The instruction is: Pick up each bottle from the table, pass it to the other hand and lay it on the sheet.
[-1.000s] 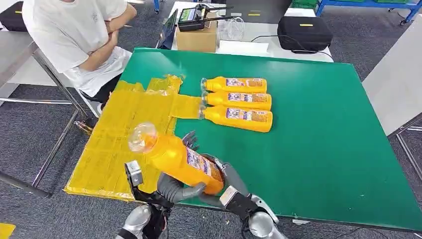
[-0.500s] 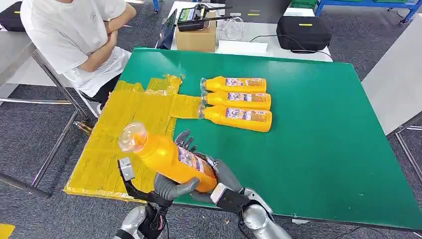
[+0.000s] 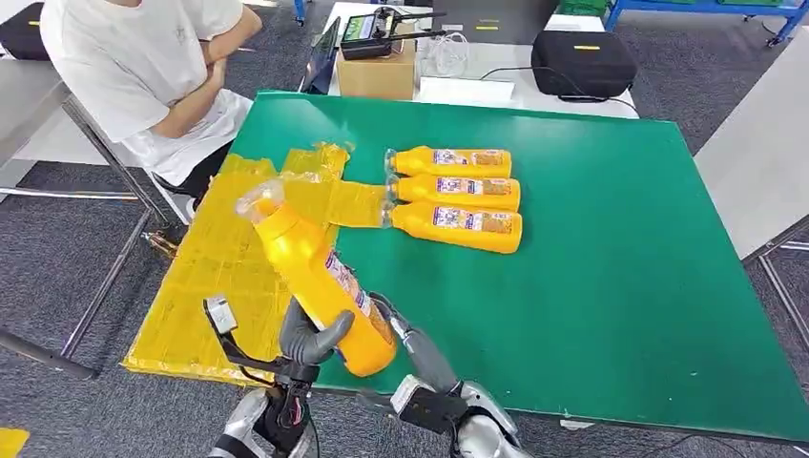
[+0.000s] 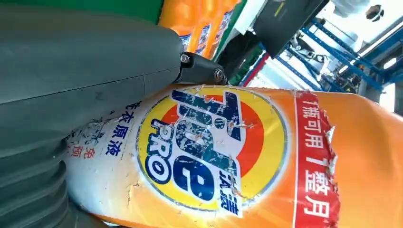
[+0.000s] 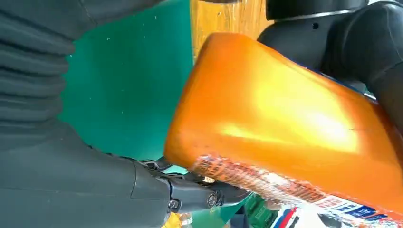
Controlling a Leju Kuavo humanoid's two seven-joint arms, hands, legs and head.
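Note:
An orange detergent bottle (image 3: 310, 272) with a clear cap is held tilted, cap up and away from me, above the near edge of the yellow sheet (image 3: 219, 258). My left hand (image 3: 307, 337) grips its lower body from the sheet side; the bottle's label (image 4: 214, 152) lies right against my left hand (image 4: 71, 71). My right hand (image 3: 405, 329) lies against the other side of the base. Up close, the bottle's base (image 5: 285, 114) sits above the fingers of my right hand (image 5: 71, 180). Three more orange bottles (image 3: 458, 191) lie side by side mid-table.
The green table (image 3: 611, 286) has free surface on its right half. A person (image 3: 143, 57) in a white shirt sits at the far left corner. A cardboard box (image 3: 377, 72) and a black case (image 3: 582, 62) stand on a white table behind.
The bottle has swung more upright and shifted left over the sheet's near part. Both hands moved left with it.

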